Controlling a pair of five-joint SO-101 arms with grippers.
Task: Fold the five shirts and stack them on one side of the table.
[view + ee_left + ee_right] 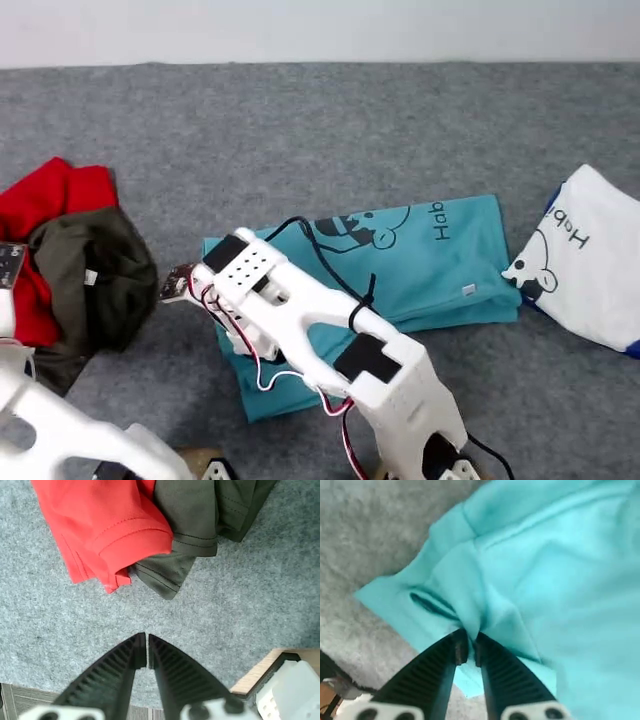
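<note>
While the right claw [468,649] pinches an edge of the teal shirt [555,565] mid-fold, the left claw [147,649] (closed on nothing) hangs idle; next, that edge likely needs carrying across.

A: Any writing to be seen?
B: The folded teal cotton shirt [440,270] carries dark lettering [440,220] beside a line-drawn cartoon animal [360,230]; the fold cuts the word short.
A: Anywhere else?
B: The white shirt with blue trim [590,285] bears similar dark lettering [568,228] above its own cartoon animal [535,265]. A small pale tag [468,290] sits on the teal shirt, another [90,277] on the dark olive shirt [110,285]; their print is too small to read.
</note>
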